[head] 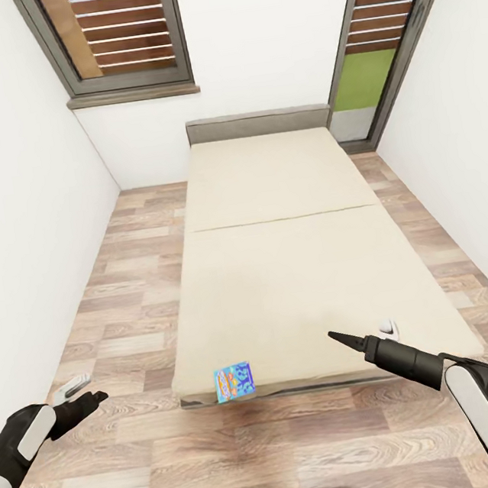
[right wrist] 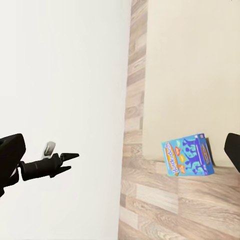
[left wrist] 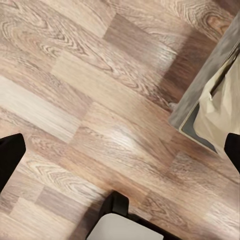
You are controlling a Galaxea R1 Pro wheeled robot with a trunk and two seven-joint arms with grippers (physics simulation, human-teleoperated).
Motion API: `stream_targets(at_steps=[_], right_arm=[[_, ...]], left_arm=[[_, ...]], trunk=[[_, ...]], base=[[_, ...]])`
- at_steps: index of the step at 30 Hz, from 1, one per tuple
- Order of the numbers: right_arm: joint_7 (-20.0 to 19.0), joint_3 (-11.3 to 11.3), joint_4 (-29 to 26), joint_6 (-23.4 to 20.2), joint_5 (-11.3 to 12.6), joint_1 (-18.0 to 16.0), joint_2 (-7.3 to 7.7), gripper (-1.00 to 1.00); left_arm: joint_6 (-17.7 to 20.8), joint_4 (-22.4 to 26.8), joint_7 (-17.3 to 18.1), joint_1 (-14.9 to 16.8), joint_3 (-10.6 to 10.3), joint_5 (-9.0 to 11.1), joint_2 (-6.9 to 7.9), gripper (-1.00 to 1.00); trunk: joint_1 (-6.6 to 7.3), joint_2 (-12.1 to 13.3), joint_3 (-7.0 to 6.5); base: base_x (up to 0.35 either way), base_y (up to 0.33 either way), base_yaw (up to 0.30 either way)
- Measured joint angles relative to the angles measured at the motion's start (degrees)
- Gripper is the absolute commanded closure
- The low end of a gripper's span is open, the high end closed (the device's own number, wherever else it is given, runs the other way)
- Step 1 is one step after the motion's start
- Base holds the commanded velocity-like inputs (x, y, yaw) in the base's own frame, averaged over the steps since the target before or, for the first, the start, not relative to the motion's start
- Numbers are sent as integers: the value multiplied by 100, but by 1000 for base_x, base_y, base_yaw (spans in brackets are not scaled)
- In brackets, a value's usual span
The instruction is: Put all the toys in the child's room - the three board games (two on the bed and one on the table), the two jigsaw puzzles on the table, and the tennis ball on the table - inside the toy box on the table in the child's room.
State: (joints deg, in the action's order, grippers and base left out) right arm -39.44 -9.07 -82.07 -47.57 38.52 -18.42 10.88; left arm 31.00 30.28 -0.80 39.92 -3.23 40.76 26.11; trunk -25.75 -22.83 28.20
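A small blue board game [head: 234, 381] lies at the foot edge of the bed [head: 278, 270], partly overhanging the grey frame. The same blue box [right wrist: 187, 157] appears in the right wrist view. The beige mattress carries nothing else. My right gripper [head: 359, 330] hovers open over the bed's near right corner, to the right of the box and apart from it. My left gripper [head: 92, 387] is open over the wood floor, left of the bed, holding nothing. In the left wrist view its fingertips [left wrist: 10, 155] stand wide apart above the floor, with the bed corner [left wrist: 210, 100] at one side.
White walls close in on both sides, leaving a strip of plank floor [head: 134, 289] left of the bed and a narrower one on the right. A grey-framed window [head: 120, 37] and a tall glazed door [head: 379, 41] stand behind the headboard [head: 259, 123].
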Motion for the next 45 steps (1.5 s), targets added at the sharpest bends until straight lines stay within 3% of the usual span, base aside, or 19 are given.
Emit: stream_targets(at_steps=[25, 34, 38, 45], right_arm=[[0, 1, 0, 17, -1, 0, 1, -100], [3, 4, 0, 18, -6, 0, -2, -100], [7, 7, 4, 18, -8, 0, -5, -100], [3, -8, 15, 18, -3, 0, -4, -100]], left_arm=[[0, 0, 0, 0, -22, -7, 10, -100], [7, -15, 48, -2, -31, -5, 292, -100], [3, -21, 45, -5, -66, -23, 318, -100], [-9, -42, 5, -6, -303, -363, 290, -100]], trunk=[[0, 0, -237], [0, 0, -322], [0, 0, -360], [0, 0, -426]], base=[[0, 1, 0], [0, 0, 0], [0, 0, 0], [0, 0, 0]])
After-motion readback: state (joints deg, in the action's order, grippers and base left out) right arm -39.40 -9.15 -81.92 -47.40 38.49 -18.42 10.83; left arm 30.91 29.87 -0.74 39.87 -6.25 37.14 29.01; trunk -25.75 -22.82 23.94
